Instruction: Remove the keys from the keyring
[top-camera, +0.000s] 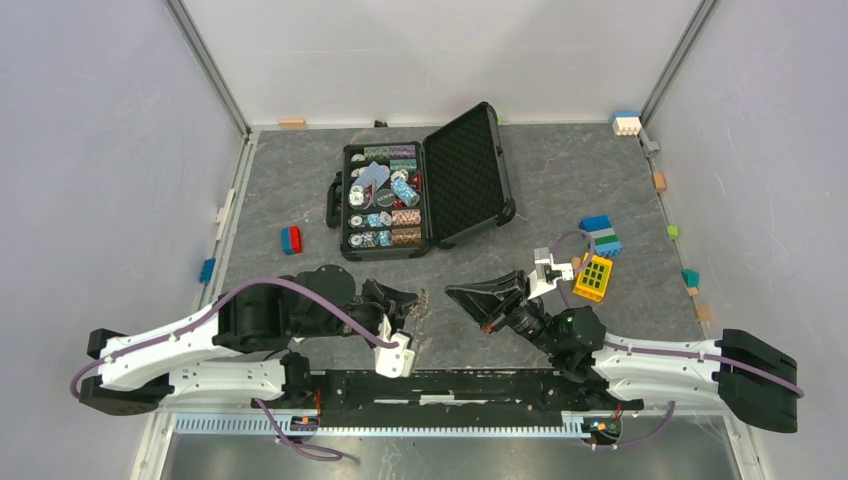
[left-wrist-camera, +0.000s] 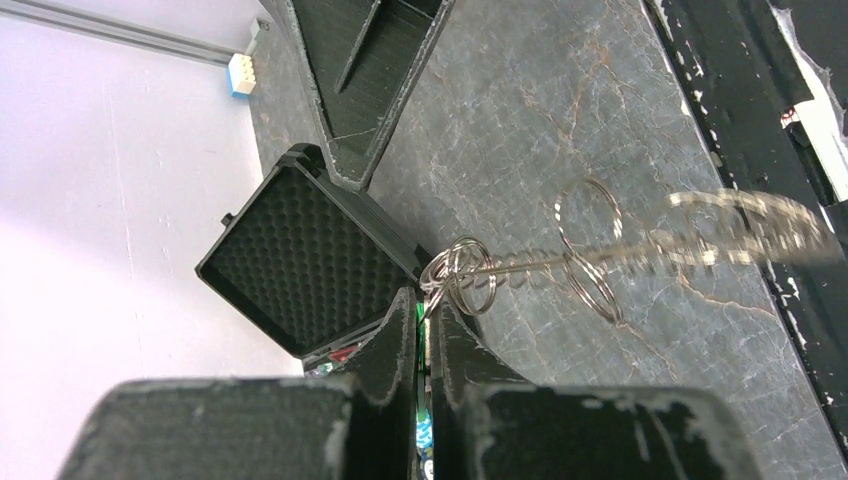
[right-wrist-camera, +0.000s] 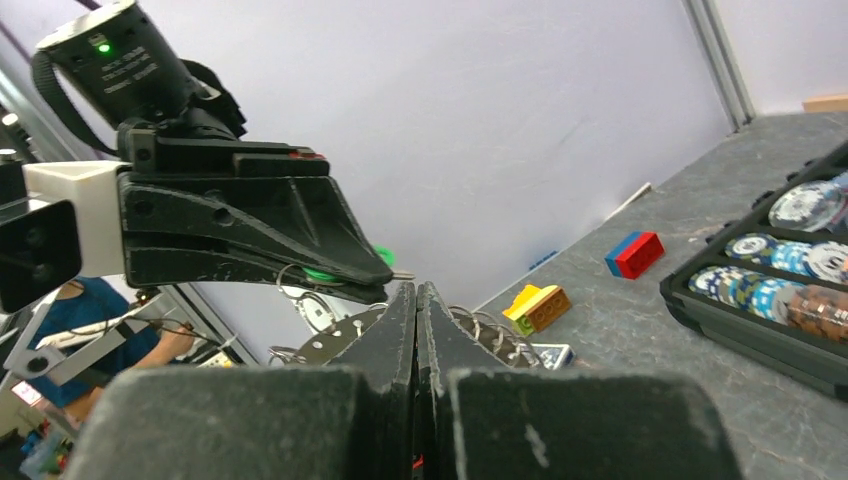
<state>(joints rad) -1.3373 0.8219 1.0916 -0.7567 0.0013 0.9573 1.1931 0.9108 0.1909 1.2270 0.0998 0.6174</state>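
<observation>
My left gripper (top-camera: 408, 302) is shut on the green-tagged key (right-wrist-camera: 322, 272); its tip pokes out past the jaws in the right wrist view. In the left wrist view the left gripper (left-wrist-camera: 430, 300) holds the bunch above the table. The thin keyring (left-wrist-camera: 520, 265) shows edge-on with small split rings (left-wrist-camera: 590, 215) and blurred keys (left-wrist-camera: 740, 225) hanging from it. The keys show as a small cluster in the top view (top-camera: 421, 303). My right gripper (top-camera: 452, 292) is shut and empty, its tip just right of the bunch. In its own view the right gripper (right-wrist-camera: 416, 288) has the keyring behind it.
An open black case (top-camera: 435, 195) of poker chips (top-camera: 385, 195) stands at the back centre. A red-blue brick (top-camera: 291, 239) lies to the left of it. A yellow block (top-camera: 593, 278) and a blue-green brick stack (top-camera: 601, 236) lie to the right. A black rail (top-camera: 450, 385) runs along the near edge.
</observation>
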